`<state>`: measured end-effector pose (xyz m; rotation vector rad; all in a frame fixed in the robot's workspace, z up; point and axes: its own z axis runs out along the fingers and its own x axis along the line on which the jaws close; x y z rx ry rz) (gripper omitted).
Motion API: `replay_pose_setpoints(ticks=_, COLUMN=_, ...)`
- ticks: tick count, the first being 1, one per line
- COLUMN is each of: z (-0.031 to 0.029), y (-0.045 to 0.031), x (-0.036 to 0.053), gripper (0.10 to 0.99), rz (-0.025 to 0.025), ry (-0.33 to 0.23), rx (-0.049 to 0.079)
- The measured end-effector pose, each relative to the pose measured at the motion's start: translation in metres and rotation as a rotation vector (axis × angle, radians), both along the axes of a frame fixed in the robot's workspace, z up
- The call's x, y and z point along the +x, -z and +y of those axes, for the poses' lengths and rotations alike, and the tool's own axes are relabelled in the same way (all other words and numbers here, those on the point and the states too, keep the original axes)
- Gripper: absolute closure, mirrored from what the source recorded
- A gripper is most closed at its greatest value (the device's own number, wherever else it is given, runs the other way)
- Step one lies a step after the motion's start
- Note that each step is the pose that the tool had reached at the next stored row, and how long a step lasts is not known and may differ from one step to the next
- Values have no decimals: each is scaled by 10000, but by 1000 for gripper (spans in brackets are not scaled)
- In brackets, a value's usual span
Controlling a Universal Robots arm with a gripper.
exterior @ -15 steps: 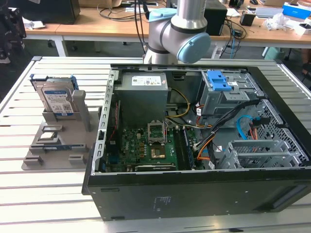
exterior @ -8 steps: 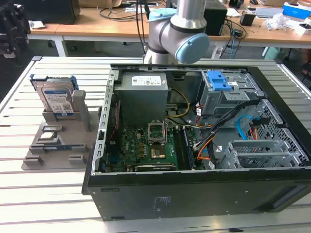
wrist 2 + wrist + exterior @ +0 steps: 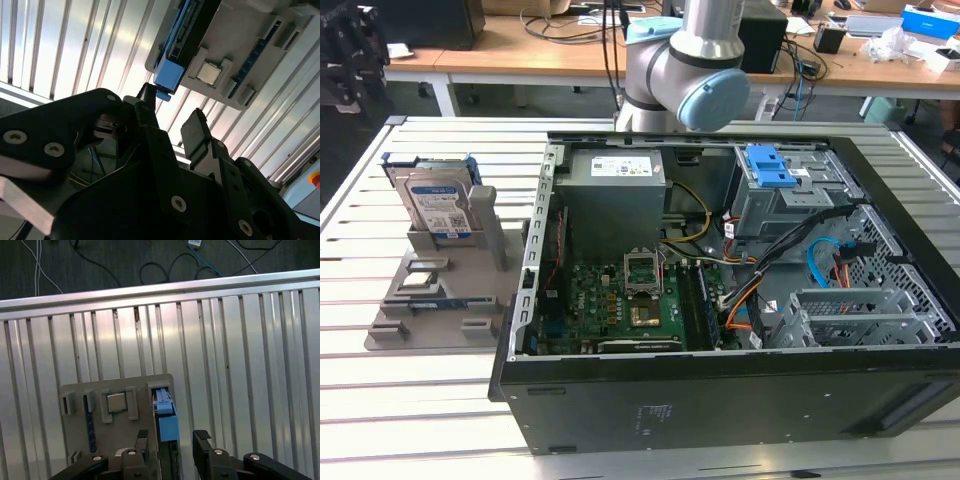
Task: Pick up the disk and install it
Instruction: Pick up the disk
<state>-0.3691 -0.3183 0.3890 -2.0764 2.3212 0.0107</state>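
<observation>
Found the disk point(image 3: 435, 203) standing on edge in a slot of a grey holder point(image 3: 492, 245), on the slatted metal tabletop point(image 3: 390, 400) toward the exterior view's left. Noted its white-and-blue label facing outward, with the bright blue carrier frame running along its upper edge and sides.

In both wrist views, looked past the end effector point(image 3: 171, 434) point(image 3: 171, 105) onto that same holder point(image 3: 100, 388) point(image 3: 235, 35). Caught the end effector released: two dark fingers point(image 3: 202, 440) point(image 3: 197, 127) spread apart, gripping nothing, with open air between them. Picked out the disk point(image 3: 167, 422) point(image 3: 170, 75) edge-on beyond that gap, its blue frame lined up roughly between the fingertips in the first wrist view. Judged it apart from them, touched by neither finger. Spotted a small square silver chip point(image 3: 116, 402) point(image 3: 206, 71) seated in a pocket of the holder just beside the disk's slot.

Located the open black computer case point(image 3: 720, 410) to the exterior view's right of the holder, near it but clear of the disk, lying on its side with the interior exposed. Inside, made out a green motherboard point(image 3: 620, 300), a grey metal box with a white sticker point(image 3: 615, 185) and a ridged blue latch piece point(image 3: 767, 168) on top of a drive cage. Traced orange, black and blue cables across the case's right half. Saw the grey-and-blue arm point(image 3: 685, 60) rising behind the case's far wall.
</observation>
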Motion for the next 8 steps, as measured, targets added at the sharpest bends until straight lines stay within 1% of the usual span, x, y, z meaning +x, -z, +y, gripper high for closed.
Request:
replay_pose_setpoints(ticks=2, z=9, y=39, x=3, gripper=604, rz=2, ry=1, rx=-1)
replay_pose_setpoints(ticks=8, z=12, y=104, x=3, gripper=604, rz=1, ry=1, rx=-1)
